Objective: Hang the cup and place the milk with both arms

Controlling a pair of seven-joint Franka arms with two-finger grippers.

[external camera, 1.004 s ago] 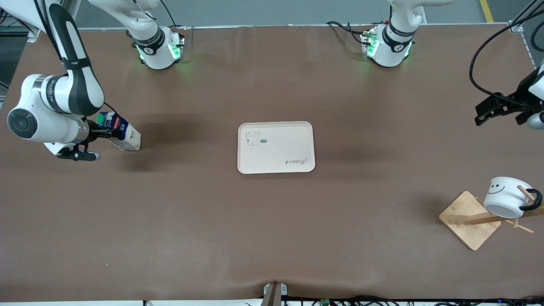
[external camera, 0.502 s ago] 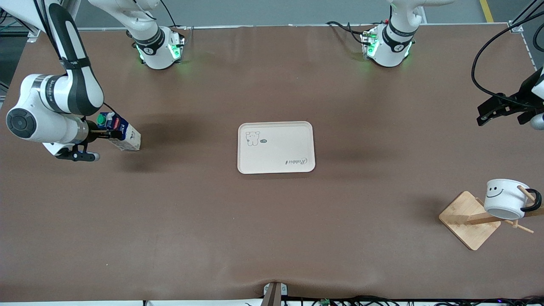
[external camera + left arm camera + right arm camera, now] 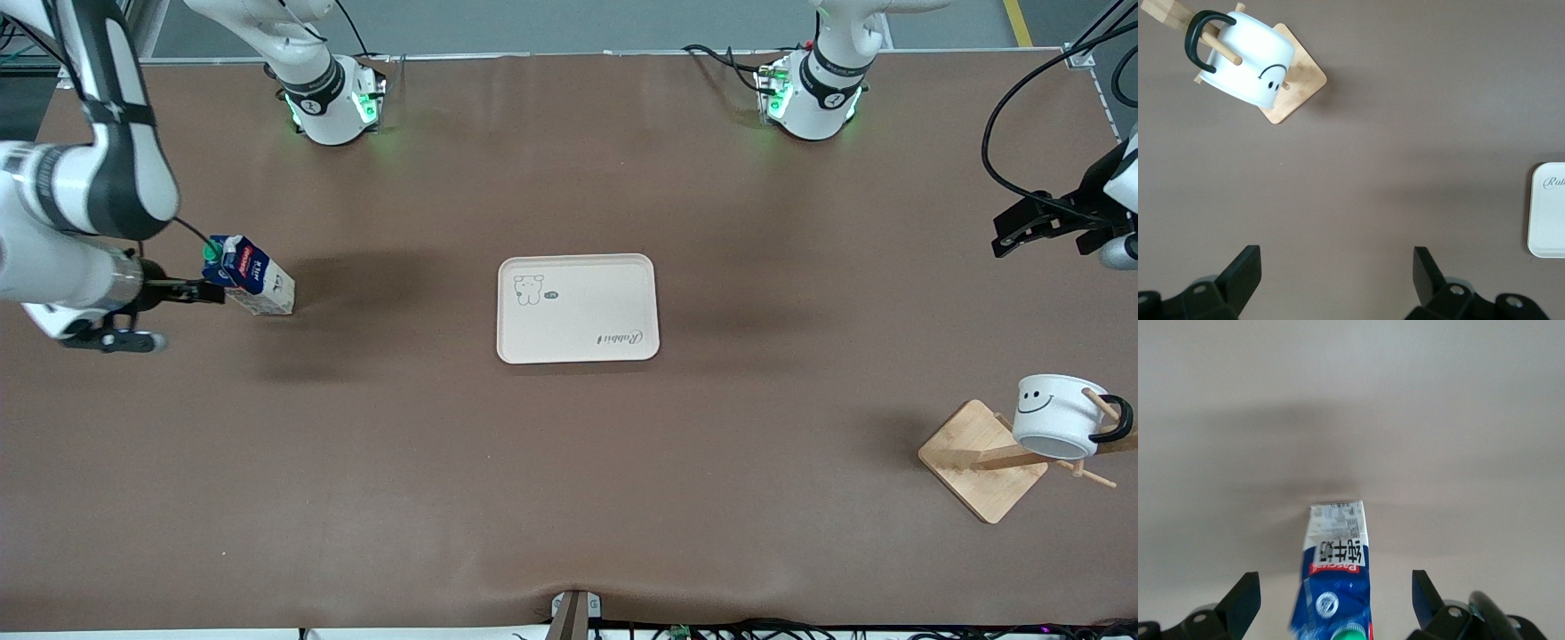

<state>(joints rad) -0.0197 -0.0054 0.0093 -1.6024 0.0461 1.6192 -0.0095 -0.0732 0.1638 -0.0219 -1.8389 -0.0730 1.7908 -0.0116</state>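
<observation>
White cup (image 3: pixel 1058 414) with black smiley, blue-white milk (image 3: pixel 252 284), green cap

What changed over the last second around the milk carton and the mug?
The right gripper rose from the milk carton and backed off toward the right arm's end of the table, fingers open. The carton stayed standing on the table. The white mug kept hanging on the wooden rack; the left gripper barely moved.
</observation>
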